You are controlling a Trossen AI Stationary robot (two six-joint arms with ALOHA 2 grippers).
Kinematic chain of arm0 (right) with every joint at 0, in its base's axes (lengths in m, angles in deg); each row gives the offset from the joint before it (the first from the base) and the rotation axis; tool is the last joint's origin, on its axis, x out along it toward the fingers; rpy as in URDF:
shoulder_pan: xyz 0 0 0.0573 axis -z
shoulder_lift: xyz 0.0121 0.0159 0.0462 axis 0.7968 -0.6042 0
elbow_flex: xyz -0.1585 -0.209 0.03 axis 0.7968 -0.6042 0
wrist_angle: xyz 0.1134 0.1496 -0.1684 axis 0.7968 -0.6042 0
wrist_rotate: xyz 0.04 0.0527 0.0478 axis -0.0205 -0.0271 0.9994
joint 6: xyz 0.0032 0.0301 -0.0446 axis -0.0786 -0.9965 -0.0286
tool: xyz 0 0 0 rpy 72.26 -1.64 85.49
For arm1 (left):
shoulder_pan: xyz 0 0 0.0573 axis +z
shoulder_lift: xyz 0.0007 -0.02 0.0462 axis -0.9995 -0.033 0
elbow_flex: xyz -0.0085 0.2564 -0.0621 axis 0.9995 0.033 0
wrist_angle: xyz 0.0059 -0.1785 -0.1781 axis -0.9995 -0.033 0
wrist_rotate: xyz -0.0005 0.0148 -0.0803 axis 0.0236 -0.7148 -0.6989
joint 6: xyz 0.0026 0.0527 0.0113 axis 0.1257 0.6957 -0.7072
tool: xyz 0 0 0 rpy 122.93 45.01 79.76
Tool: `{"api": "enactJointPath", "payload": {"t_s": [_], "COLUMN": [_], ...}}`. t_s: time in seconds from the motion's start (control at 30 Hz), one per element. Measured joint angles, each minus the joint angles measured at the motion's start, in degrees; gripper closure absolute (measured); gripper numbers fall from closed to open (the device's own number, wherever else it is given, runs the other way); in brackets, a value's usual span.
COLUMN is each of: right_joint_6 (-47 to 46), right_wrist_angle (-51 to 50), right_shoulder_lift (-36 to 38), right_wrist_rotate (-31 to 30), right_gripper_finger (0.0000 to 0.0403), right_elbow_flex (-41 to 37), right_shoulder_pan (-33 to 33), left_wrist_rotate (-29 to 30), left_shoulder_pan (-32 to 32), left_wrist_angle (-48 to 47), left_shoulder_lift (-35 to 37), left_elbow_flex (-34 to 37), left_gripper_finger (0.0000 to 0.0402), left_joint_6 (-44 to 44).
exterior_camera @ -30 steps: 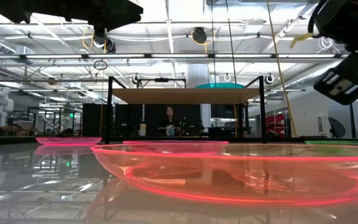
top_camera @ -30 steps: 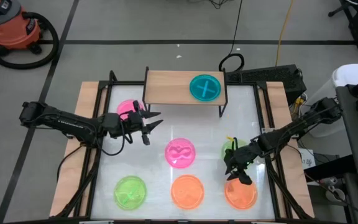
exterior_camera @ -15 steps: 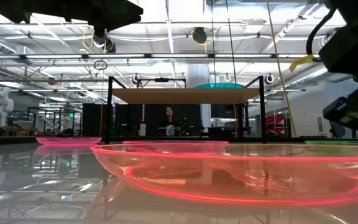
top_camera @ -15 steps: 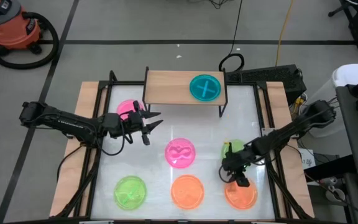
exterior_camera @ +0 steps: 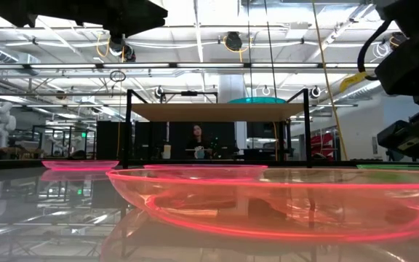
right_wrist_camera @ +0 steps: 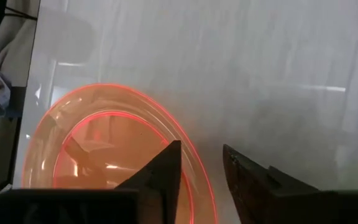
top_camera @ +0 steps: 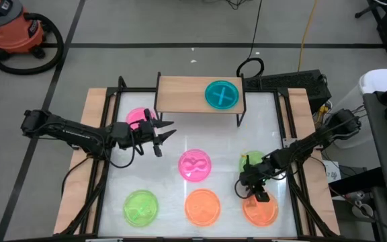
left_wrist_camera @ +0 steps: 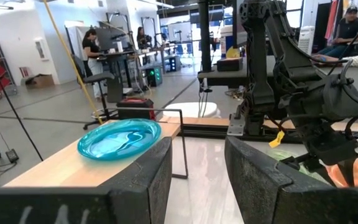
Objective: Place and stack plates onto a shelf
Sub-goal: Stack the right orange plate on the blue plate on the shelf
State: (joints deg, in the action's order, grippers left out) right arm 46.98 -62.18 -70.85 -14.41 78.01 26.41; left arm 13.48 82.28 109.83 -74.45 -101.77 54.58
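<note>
A teal plate point(top_camera: 222, 94) lies on the small wooden shelf point(top_camera: 180, 94) at the table's far edge. On the table lie two pink plates point(top_camera: 195, 166) point(top_camera: 137, 115), a green plate point(top_camera: 141, 207), a second green plate point(top_camera: 247, 160) partly under the right arm, and two orange plates point(top_camera: 202, 207) point(top_camera: 266, 211). My right gripper point(top_camera: 252, 193) is open, low over the near-right orange plate point(right_wrist_camera: 104, 149); that plate's rim point(right_wrist_camera: 194, 163) runs between its fingers. My left gripper point(top_camera: 168, 129) is open and hovers right of the far-left pink plate, facing the table's right side.
Long wooden boards point(top_camera: 79, 161) and black frame rails run along the table's left and right edges. The shelf's black legs point(exterior_camera: 128, 127) stand on the table's far part. A person point(exterior_camera: 197, 138) sits in the room beyond the shelf.
My right gripper has come down and a little toward the near edge, from higher up to just over the near-right orange plate's rim. The left arm and all plates have stayed where they were.
</note>
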Motion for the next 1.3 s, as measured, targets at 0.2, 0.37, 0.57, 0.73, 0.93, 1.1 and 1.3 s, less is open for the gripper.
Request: {"api": "enactJointPath", "payload": {"t_s": [0.2, 0.37, 0.57, 0.73, 0.93, 1.1, 1.3], "right_joint_6": [0.0, 0.2, 0.3, -0.1, -1.4, -2.1, -4.7], "right_wrist_angle": [-0.1, -0.1, 0.0, 0.0, 0.0, 0.4, 6.2], "right_shoulder_lift": [0.4, 2.9, 7.9, 12.3, 13.3, 10.4, 5.7], "right_wrist_rotate": [0.0, -0.1, -0.3, -2.6, -4.6, -4.7, -4.7], "right_gripper_finger": [0.0361, 0.0399, 0.0400, 0.0402, 0.0392, 0.0347, 0.0297], "right_elbow_flex": [0.0, 0.0, 0.0, 0.0, 0.0, 0.0, 0.0], "right_shoulder_pan": [0.0, 0.1, 0.1, 0.4, 0.5, 0.5, 0.5], "left_wrist_rotate": [0.0, 0.0, 0.0, 0.0, 0.0, 0.0, 0.0], "left_shoulder_pan": [0.0, 0.0, 0.0, 0.0, 0.0, 0.0, 0.0], "left_wrist_angle": [-0.1, -0.1, -0.1, -0.1, -0.1, -0.1, -0.1], "left_shoulder_lift": [0.0, 0.0, 0.0, 0.0, 0.0, 0.0, 0.0], "left_elbow_flex": [0.0, 0.0, 0.0, 0.0, 0.0, 0.0, 0.0], "left_gripper_finger": [0.0248, 0.0248, 0.0248, 0.0248, 0.0248, 0.0248, 0.0248], "left_joint_6": [0.0, 0.0, 0.0, 0.0, 0.0, 0.0, 0.0]}}
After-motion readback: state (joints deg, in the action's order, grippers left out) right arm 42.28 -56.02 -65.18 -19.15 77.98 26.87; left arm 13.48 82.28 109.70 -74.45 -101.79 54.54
